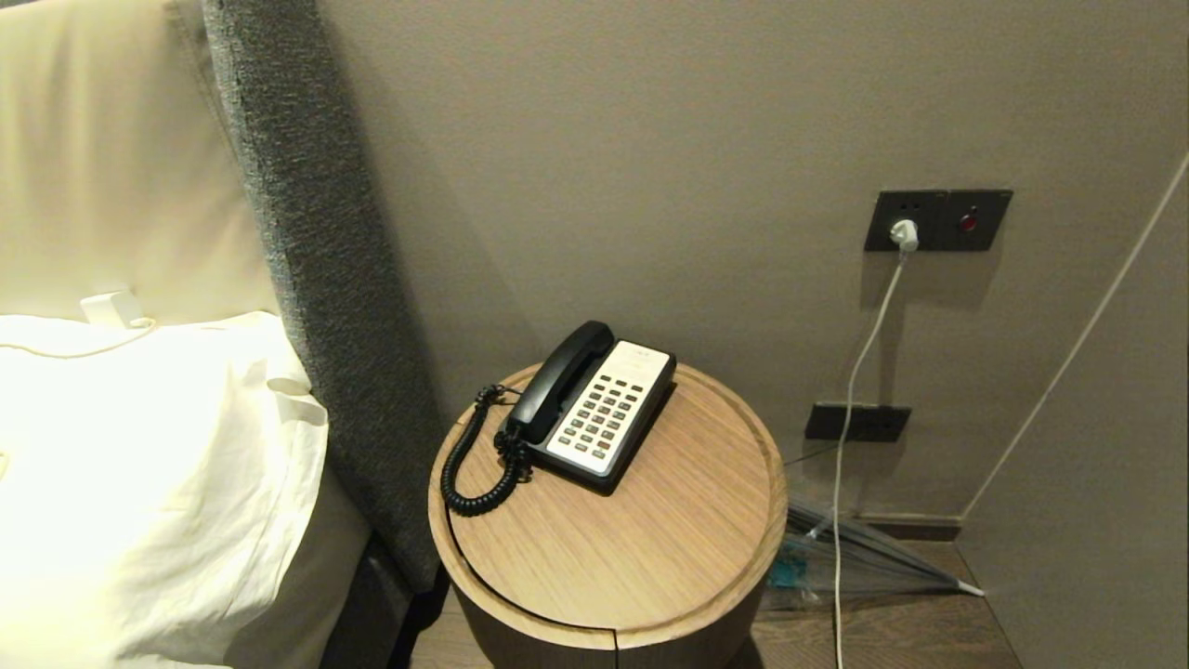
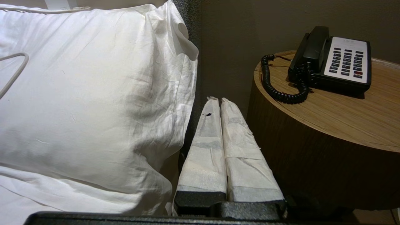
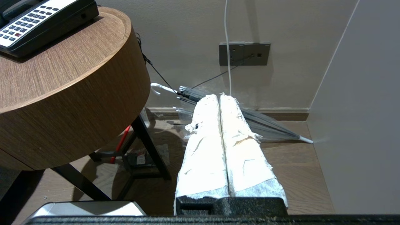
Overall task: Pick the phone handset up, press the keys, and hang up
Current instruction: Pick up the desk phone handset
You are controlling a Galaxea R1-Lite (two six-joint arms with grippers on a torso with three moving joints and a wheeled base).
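**Handset on its cradle, both arms parked low**

On the left lies the bed with a white pillow (image 1: 139, 446), bordered by a grey upholstered headboard edge (image 1: 316, 279). The left gripper (image 2: 217, 100) hangs low between pillow and table, below the tabletop, its taped fingers pressed together and holding nothing.

Next comes the round wooden table (image 1: 650, 548). The phone handset (image 1: 560, 379) rests in its cradle along the left side of the phone base (image 1: 608, 418), with its coiled cord (image 1: 474, 465) looping out over the wood toward the bed. The white keypad (image 1: 604, 413) faces up just beside it.

Further right, the right gripper (image 3: 219, 97) sits low beside the table, fingers shut and empty, above an umbrella (image 3: 243, 118) lying on the floor.

The lift has not begun. To do it well, the working arm should probably rise above the table rim, open its fingers, and approach the handset's narrow middle from above, across its length, clear of the cord.
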